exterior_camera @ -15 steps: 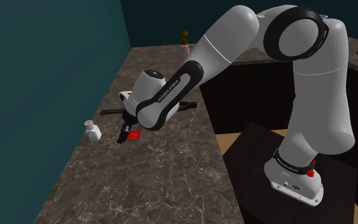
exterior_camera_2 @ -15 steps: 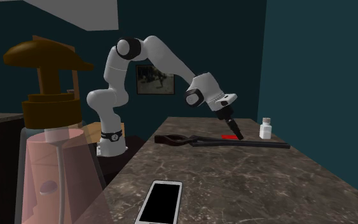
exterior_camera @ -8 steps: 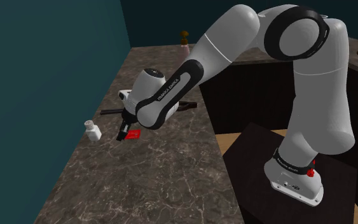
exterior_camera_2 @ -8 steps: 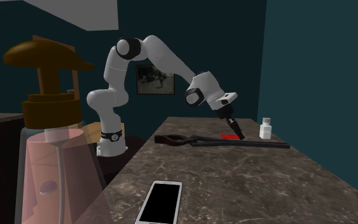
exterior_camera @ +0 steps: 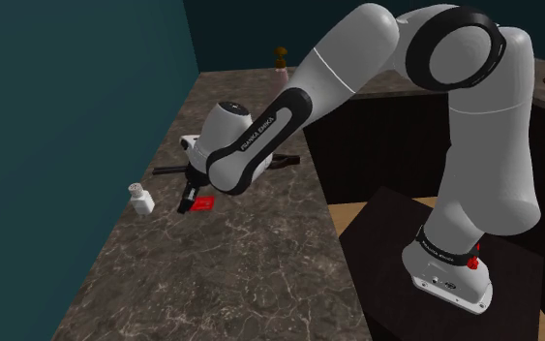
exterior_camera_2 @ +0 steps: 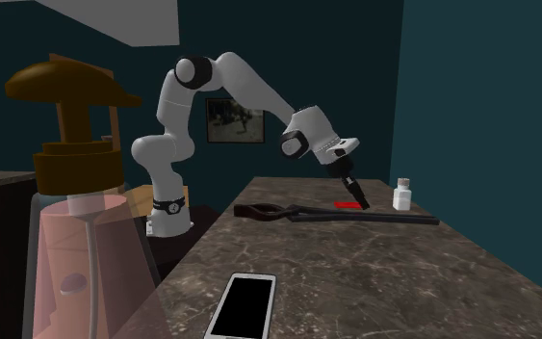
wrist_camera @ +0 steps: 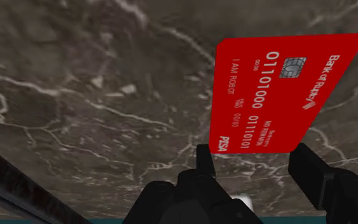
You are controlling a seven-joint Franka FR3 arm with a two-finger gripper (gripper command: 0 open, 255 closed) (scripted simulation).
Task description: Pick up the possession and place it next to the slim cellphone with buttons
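A red bank card (wrist_camera: 279, 95) with white print and a chip sits between the two black fingers of my gripper (wrist_camera: 252, 151), which is shut on the card's near end. In the shoulder view the gripper (exterior_camera: 188, 205) holds the card (exterior_camera: 201, 203) low over the dark marble counter (exterior_camera: 241, 262), close to the wall. The second exterior view has the gripper (exterior_camera_2: 358, 199) and card (exterior_camera_2: 351, 204) at the counter's far end. A white-edged phone (exterior_camera_2: 243, 305) with a black screen lies flat at the near end of that view, far from the card.
A small white shaker (exterior_camera: 143, 199) (exterior_camera_2: 402, 195) stands by the teal wall beside the card. A long black utensil (exterior_camera_2: 336, 216) (exterior_camera: 285, 160) lies across the counter under the arm. A pink soap dispenser (exterior_camera_2: 76, 221) (exterior_camera: 281, 60) with a brown pump stands at the phone's end.
The fingers have closed on the red card. The hand and card have since come up very slightly off the counter. Nothing else has moved.
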